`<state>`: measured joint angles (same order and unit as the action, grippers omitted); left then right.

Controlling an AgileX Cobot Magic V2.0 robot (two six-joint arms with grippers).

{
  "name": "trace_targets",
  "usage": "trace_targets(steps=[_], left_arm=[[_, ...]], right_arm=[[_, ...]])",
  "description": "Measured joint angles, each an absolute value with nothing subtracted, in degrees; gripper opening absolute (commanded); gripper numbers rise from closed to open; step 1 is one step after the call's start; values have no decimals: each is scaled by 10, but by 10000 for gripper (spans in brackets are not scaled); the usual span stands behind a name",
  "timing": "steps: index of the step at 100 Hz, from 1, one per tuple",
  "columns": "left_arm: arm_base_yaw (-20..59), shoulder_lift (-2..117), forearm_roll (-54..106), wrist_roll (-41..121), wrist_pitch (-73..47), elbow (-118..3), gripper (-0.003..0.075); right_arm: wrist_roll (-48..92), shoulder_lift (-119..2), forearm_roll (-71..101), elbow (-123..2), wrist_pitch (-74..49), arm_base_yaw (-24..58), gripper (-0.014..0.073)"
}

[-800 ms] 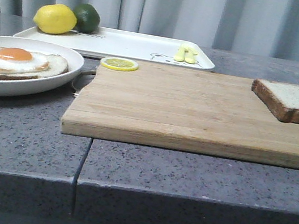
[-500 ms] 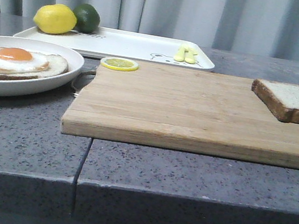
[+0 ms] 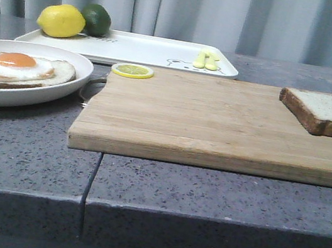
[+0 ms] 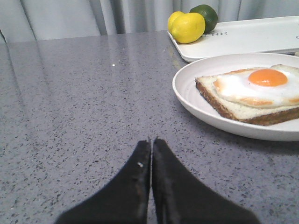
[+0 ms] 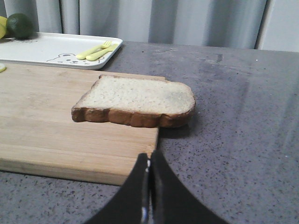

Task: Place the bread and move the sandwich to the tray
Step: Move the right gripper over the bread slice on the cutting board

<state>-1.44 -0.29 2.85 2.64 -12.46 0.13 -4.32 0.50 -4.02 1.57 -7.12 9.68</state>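
Note:
A plain slice of bread (image 3: 330, 113) lies on the far right corner of the wooden cutting board (image 3: 217, 123); it also shows in the right wrist view (image 5: 138, 100). A bread slice with a fried egg (image 3: 16, 67) sits on a round white plate (image 3: 63, 91) at the left, and shows in the left wrist view (image 4: 257, 91). The white tray (image 3: 146, 51) lies at the back. My left gripper (image 4: 151, 142) is shut and empty over bare table, short of the plate (image 4: 196, 100). My right gripper (image 5: 149, 156) is shut and empty, just short of the bread. Neither gripper shows in the front view.
A lemon (image 3: 61, 20) and a lime (image 3: 96, 19) sit on the tray's left end, small yellow cutlery (image 3: 206, 59) on its right end. A lemon slice (image 3: 132, 70) lies on the board's back left corner. The grey table's front edge (image 3: 138, 212) is near.

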Motion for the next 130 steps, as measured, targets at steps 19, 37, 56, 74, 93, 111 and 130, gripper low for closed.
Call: trace_targets(steps=[19, 37, 56, 74, 93, 111, 130], left_arm=[[-14, -3, 53, 26, -107, -2, -19], [-14, -3, 88, 26, -116, -48, -19], [-14, 31, 103, 26, -193, -150, -19], [-14, 134, 118, 26, -311, -266, -19], [-14, 245, 151, 26, -420, -386, -19], [-14, 307, 191, 26, -463, -450, -19], [-14, 331, 199, 26, -478, -456, -19]], right_arm=[[-43, 5, -40, 16, -33, 97, -117], [-43, 5, -39, -3, -57, 97, -117], [-44, -6, -27, -93, -160, 97, -117], [-44, -79, -25, -203, -275, 97, -117], [-44, -179, -25, -309, -357, 97, -117], [-44, -250, -25, -384, -389, 97, -117], [-44, -274, -25, -397, -373, 97, -117]])
